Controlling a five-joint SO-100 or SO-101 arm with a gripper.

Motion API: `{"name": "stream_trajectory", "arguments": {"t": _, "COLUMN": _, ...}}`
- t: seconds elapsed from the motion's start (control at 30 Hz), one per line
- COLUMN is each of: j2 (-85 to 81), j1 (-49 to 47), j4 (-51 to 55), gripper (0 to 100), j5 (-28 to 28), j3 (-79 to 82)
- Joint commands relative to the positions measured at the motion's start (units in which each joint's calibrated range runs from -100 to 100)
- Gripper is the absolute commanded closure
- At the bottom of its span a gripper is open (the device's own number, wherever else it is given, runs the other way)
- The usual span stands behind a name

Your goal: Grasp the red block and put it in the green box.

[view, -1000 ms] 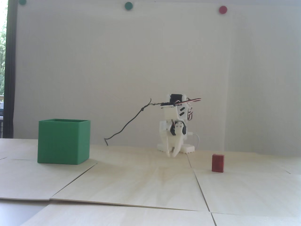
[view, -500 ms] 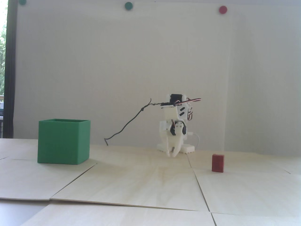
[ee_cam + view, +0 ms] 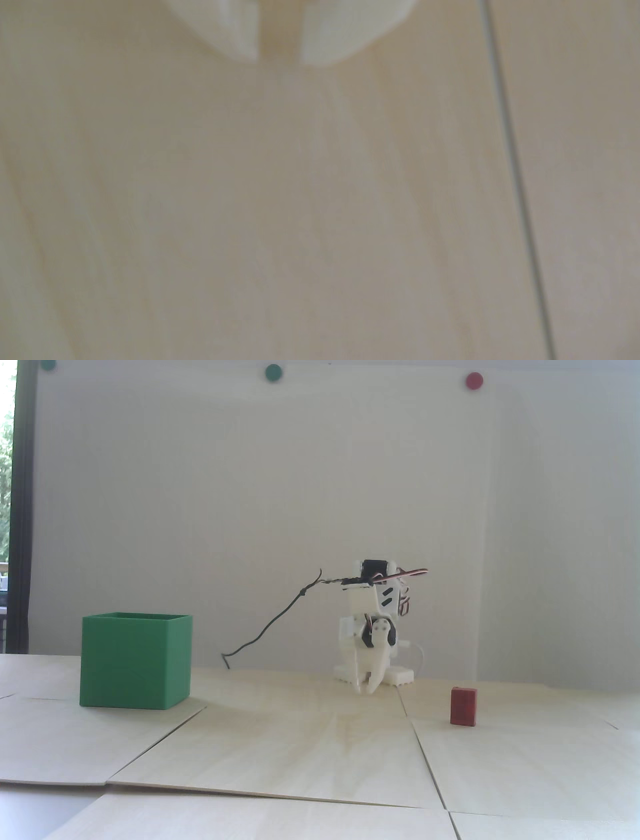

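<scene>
Starting from rest: our white two-finger hand (image 3: 367,687) hangs folded at the base, tips slightly parted, holding nothing. Small dark-red rectangular block (image 3: 463,706) stands upright on the pale wood surface (image 3: 310,755), well right of the large green thin-walled box (image 3: 136,660). We should swing right, open wider, descend squarely.

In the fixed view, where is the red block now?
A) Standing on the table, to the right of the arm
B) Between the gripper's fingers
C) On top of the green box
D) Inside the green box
A: the red block stands alone on the wooden table, right of the gripper and far from the green box.
</scene>
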Motion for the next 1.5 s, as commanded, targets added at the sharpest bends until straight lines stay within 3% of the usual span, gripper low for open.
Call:
{"name": "stream_trajectory", "arguments": {"t": 0.0, "j2": -0.2, "j1": -0.1, "j4": 1.2, "gripper": 98, "j5": 0.5, "j3": 0.2}}
{"name": "stream_trajectory", "arguments": {"t": 0.3, "j2": -0.3, "j1": -0.9, "j4": 0.6, "gripper": 98, "j5": 0.7, "j3": 0.2}}
{"name": "stream_trajectory", "arguments": {"t": 0.57, "j2": 2.0, "j1": -7.8, "j4": -6.3, "gripper": 98, "j5": 0.2, "j3": -5.4}}
{"name": "stream_trajectory", "arguments": {"t": 0.8, "j2": 18.0, "j1": -9.7, "j4": -6.4, "gripper": 98, "j5": -0.6, "j3": -28.9}}
{"name": "stream_trajectory", "arguments": {"t": 1.0, "j2": 44.9, "j1": -5.1, "j4": -6.3, "gripper": 97, "j5": -3.3, "j3": -56.1}}
{"name": "stream_trajectory", "arguments": {"t": 1.23, "j2": 70.0, "j1": 3.0, "j4": -6.5, "gripper": 83, "j5": -2.9, "j3": -81.2}}
{"name": "stream_trajectory", "arguments": {"t": 1.47, "j2": 86.5, "j1": 6.5, "j4": -6.9, "gripper": 83, "j5": -3.2, "j3": -104.3}}
